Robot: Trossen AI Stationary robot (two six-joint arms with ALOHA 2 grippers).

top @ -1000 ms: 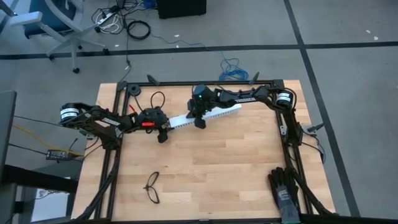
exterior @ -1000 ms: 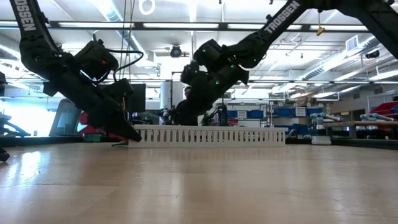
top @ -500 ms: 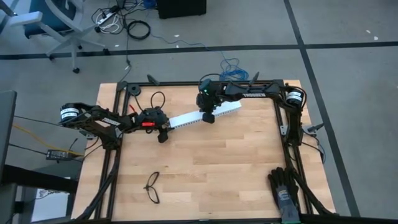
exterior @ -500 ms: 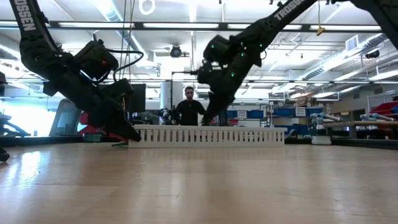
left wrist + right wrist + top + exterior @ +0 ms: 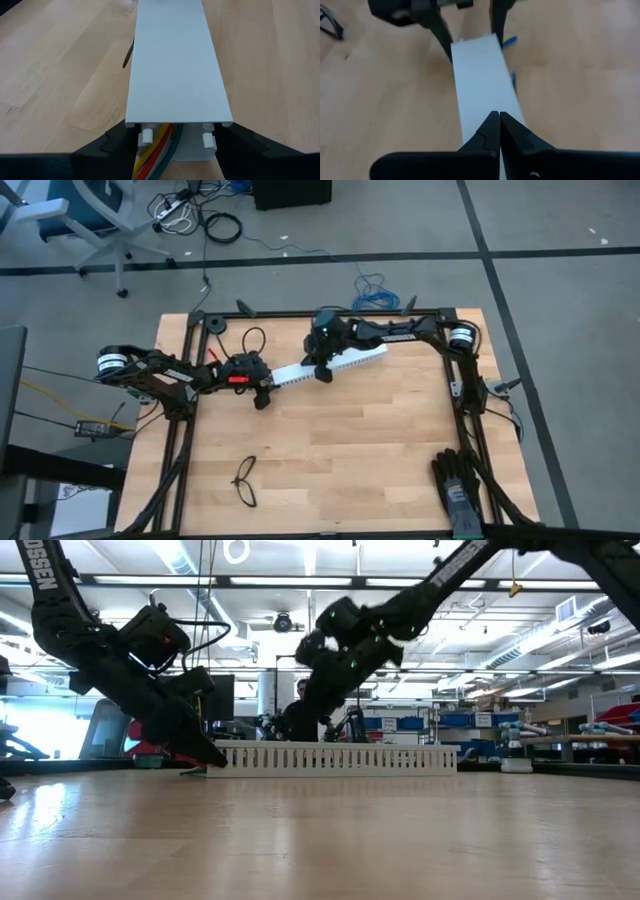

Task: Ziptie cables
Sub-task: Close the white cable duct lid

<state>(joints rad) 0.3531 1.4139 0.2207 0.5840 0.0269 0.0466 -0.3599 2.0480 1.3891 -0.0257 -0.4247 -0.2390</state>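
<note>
White "TROSSEN" lettering (image 5: 41, 568) along both dark arms (image 5: 90, 635)

Robotics laboratory or workshop. Indicators: wooden tabletop (image 5: 330, 440) inside a black metal frame (image 5: 470, 440), grey floor with loose cabling (image 5: 190, 215), office chair (image 5: 85, 215), ceiling strip lights (image 5: 330, 582), equipment shelving (image 5: 560, 730).

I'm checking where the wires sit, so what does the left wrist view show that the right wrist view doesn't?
Only the left wrist view shows the cables, yellow, orange and green, running into the near end of the white duct, with the left gripper gripping that end. Only the right wrist view shows the shut right gripper over the duct and the glasses. Both show the duct on the wooden table.
</note>
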